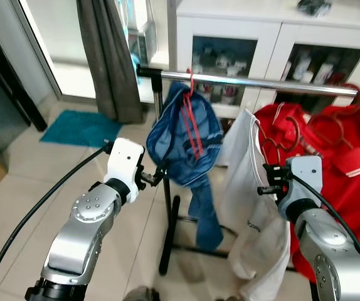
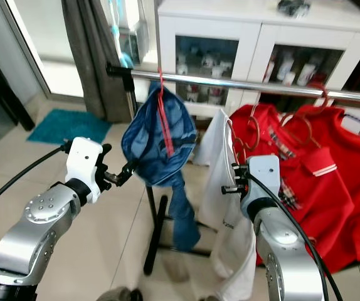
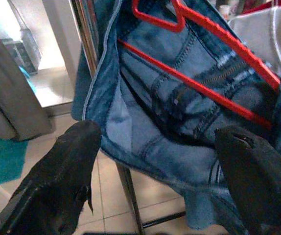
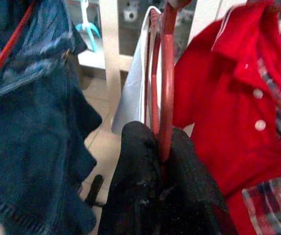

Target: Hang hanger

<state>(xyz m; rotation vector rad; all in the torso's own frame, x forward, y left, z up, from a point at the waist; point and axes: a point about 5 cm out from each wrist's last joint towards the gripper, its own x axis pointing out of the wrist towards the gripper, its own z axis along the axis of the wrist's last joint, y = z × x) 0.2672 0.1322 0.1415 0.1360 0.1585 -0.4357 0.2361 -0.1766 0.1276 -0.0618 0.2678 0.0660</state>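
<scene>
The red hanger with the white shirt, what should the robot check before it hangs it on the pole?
1. Right hand shut on the red hanger: ok.
2. White shirt on that hanger: ok, it drapes below the hand.
3. Hook up at the metal rail: not ok, the hanger sits well under it.
4. Free gap on the rail between the blue jeans and the red polo shirt: ok, bare rail shows there.
5. Left hand clear of the path: ok, it is open beside the jeans, off to the left.
6. Hook's facing direction: cannot tell.
</scene>
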